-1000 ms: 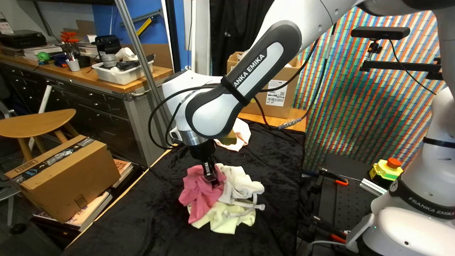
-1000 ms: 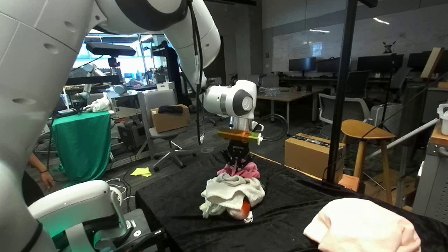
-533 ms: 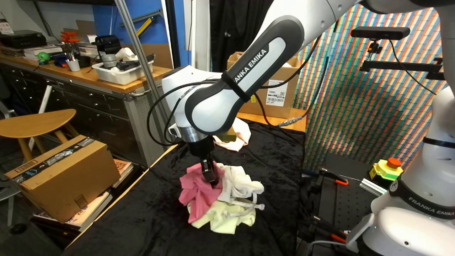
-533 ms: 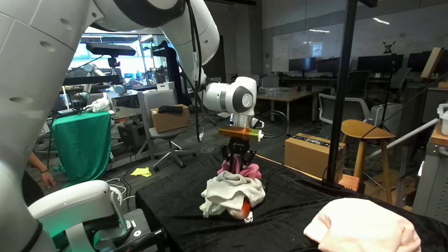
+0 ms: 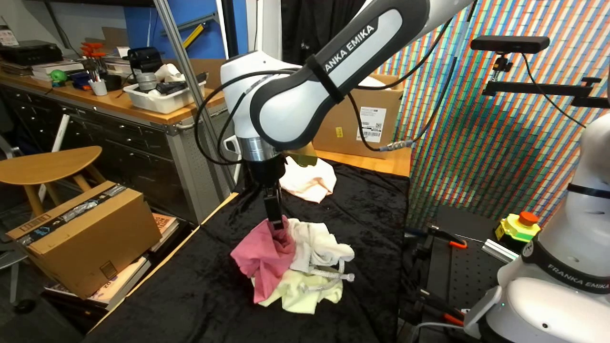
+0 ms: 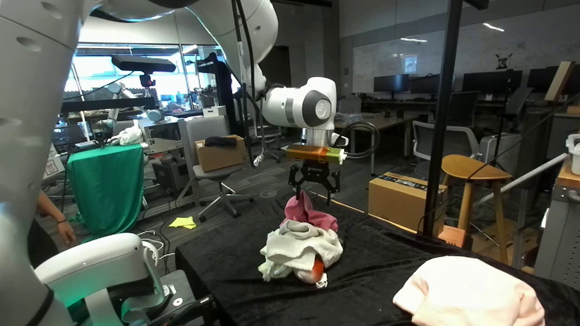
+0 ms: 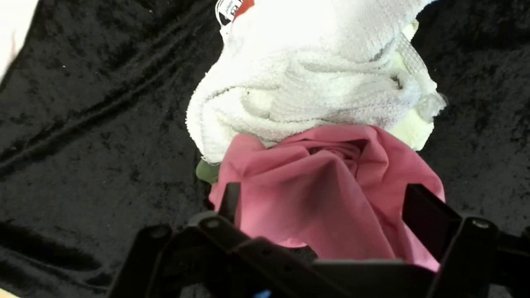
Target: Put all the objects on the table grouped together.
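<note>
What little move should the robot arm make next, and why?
I'd probably lift the jaws straight up, clear of the pink cloth: they stand open, it already lies against the white towel, and the pale peach cloth lies apart, yet to be gathered.

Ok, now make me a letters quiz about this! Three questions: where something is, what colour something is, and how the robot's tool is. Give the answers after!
1. Where is the pale peach cloth?
A. On the wooden stool
B. On the black table, apart from the pile
C. On the floor

2. What colour is the rag right below the tool?
A. Blue
B. Brown
C. Pink

3. How are the tool's fingers?
A. Spread apart
B. Pressed together
C. Clamped around the red thing

Right letters:
1 B: in both exterior views, black table shows between it and the pile.
2 C: it shows plainly pink in the wrist view.
3 A: the wrist view shows a wide gap between them.
</note>
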{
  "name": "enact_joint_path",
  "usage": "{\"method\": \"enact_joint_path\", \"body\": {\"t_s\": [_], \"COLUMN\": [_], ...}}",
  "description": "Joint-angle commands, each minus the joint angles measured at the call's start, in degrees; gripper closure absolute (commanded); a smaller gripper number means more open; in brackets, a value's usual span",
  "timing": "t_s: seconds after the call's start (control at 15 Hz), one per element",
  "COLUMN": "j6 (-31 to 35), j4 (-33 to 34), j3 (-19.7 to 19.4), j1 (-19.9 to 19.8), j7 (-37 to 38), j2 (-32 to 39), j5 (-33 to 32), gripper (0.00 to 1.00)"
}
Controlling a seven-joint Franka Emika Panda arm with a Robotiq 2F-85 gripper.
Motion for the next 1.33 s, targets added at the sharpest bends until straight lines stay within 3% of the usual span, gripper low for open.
{"method": "enact_joint_path", "body": {"t_s": [0.0, 0.33, 0.67, 1.27], "j6": [2.2, 4.3, 1.9, 11.3], "j4": [-3.2, -4.5, -0.1, 9.5], "j3": [-0.3, -1.9, -5.5, -12.9], "j1": [-1.3, -4.4, -8.6, -11.9], "j7": [0.2, 2.0, 6.0, 19.0], "j2": [-3.9, -6.8, -6.9, 3.1], "j5": [1.5, 5.7, 12.5, 11.9], "gripper": [0.0, 0.0, 0.0, 0.0]}}
